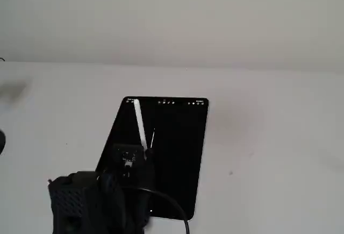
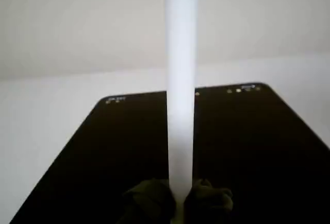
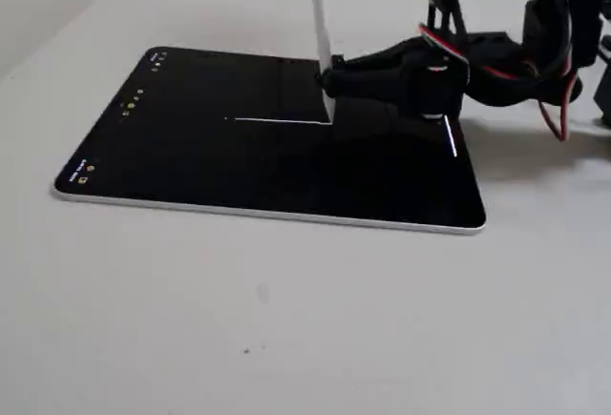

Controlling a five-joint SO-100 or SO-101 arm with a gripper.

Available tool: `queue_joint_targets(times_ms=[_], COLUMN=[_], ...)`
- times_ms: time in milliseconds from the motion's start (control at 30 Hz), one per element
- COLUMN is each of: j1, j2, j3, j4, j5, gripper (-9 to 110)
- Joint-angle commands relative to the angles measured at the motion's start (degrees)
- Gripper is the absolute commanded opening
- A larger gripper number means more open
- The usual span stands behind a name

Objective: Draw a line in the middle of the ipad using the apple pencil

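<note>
Fixed view shows our gripper [image 3: 329, 79] squeezing the white pencil [image 3: 318, 14] nearly straight up, tip on the flat iPad [image 3: 191, 162] near its middle, so it leaves a thin white line [image 3: 277, 120].

You see a plain white bench [image 1: 269, 137] spreading all around the claw [image 3: 329, 79], meeting a bare pale wall [image 1: 172, 13] beyond it.

Soft, even daylight; the white tabletop [image 3: 286, 320] looks washed-out. The white plastic stylus [image 2: 181, 90] is blurred in the wrist view. The glossy black tablet [image 3: 191, 148] reflects faintly.
</note>
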State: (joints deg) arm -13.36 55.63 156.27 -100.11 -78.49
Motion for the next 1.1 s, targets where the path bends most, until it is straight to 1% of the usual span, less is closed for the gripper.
queue_joint_targets(times_ms=[0, 833, 933, 1000, 1067], j1=[-0.4, -0.3, -0.4, -0.4, -0.4], j2=[0.2, 1.5, 7.7, 16.1, 28.0], j3=[0.6, 0.3, 1.0, 1.7, 1.8], j4=[-2.2, -1.4, 2.1, 8.0, 17.1], j5=[0.5, 0.6, 0.4, 0.4, 0.2], gripper=[0, 0, 0, 0, 0])
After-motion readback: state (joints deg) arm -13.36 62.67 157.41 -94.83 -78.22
